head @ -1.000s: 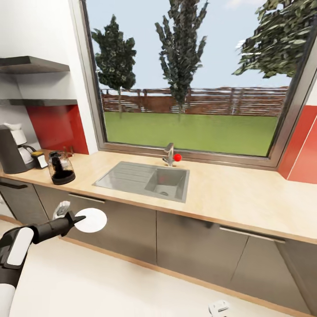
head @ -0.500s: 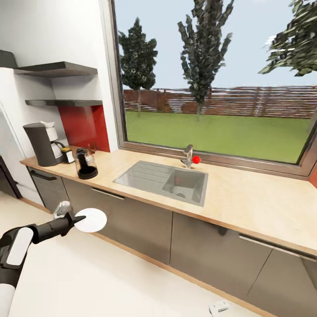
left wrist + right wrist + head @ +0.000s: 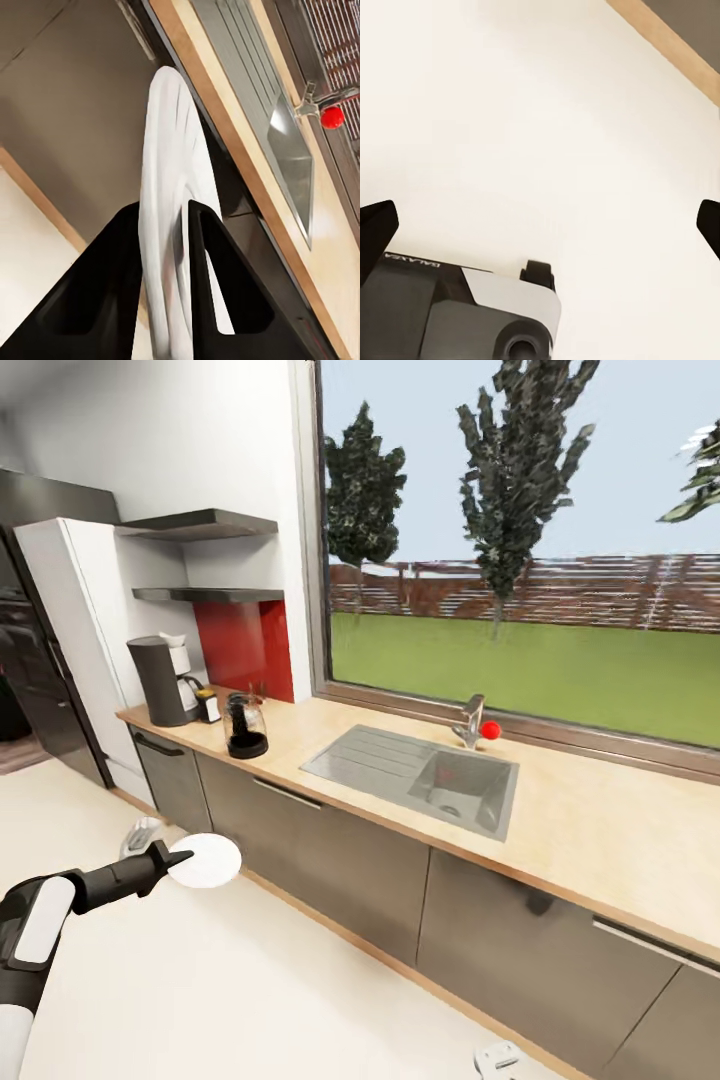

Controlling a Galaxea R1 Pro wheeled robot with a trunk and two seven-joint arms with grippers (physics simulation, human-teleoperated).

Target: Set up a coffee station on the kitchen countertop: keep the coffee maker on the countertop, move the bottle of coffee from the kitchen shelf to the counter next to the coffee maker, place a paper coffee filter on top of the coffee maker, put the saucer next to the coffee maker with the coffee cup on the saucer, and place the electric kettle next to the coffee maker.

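Left gripper [image 3: 172,858] clamps the saucer [image 3: 207,861] by its rim, out over the floor in front of the cabinets.

In the left wrist view the two dark fingers [image 3: 105,300] pinch the white saucer [image 3: 171,225] edge-on: one finger lies against each face, the near rim sits deep between them and most of the plate juts past the fingertips toward the kitchen countertop [image 3: 247,161] and its steel sink [image 3: 289,161]. Well beyond the fingertips, at the far end of the kitchen countertop [image 3: 600,840], stand the coffee maker [image 3: 160,680] with the paper coffee filter [image 3: 176,642] on it, the bottle of coffee [image 3: 207,705] just beside it, and the electric kettle [image 3: 245,726] nearer the sink. In the right wrist view the right gripper [image 3: 540,225] is spread wide over bare floor [image 3: 540,120], nothing between its fingertips.
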